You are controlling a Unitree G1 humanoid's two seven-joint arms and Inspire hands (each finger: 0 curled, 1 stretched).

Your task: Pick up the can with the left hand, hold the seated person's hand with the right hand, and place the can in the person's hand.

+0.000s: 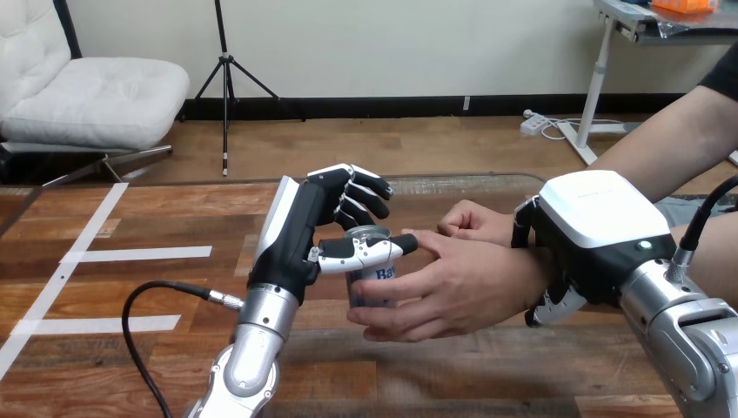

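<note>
A silver can (379, 280) with blue print is held upright above the middle of the wooden table (174, 287). My left hand (306, 228) comes at it from the left, with its thumb lying across the can's front near the rim and its fingers curled behind the top. The person's hand (452, 287) reaches in from the right and wraps the can's lower half. My right hand (593, 225) sits over the person's wrist (531, 277), its fingers curled round it above and below.
The person's other hand (472, 221) rests as a loose fist on the table just behind the can. White tape strips (135, 254) mark the table's left part. A black cable (144, 300) loops beside my left forearm.
</note>
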